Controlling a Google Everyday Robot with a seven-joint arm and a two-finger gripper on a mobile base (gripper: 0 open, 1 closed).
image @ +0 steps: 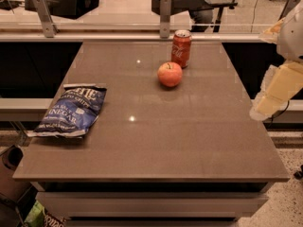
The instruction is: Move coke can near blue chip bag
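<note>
The coke can (181,48) stands upright near the far edge of the brown table (156,141), right of centre. The blue chip bag (73,110) lies flat at the table's left edge, well apart from the can. My arm shows as pale blocky parts at the right edge of the view, beside the table's right side, with the gripper (270,105) at its lower end, off the table and far from both objects. It holds nothing that I can see.
A red-orange apple (170,74) sits just in front and left of the can. A rail with three metal posts (165,15) runs behind the table. Desks and chairs stand beyond it. A bin sits on the floor at lower left.
</note>
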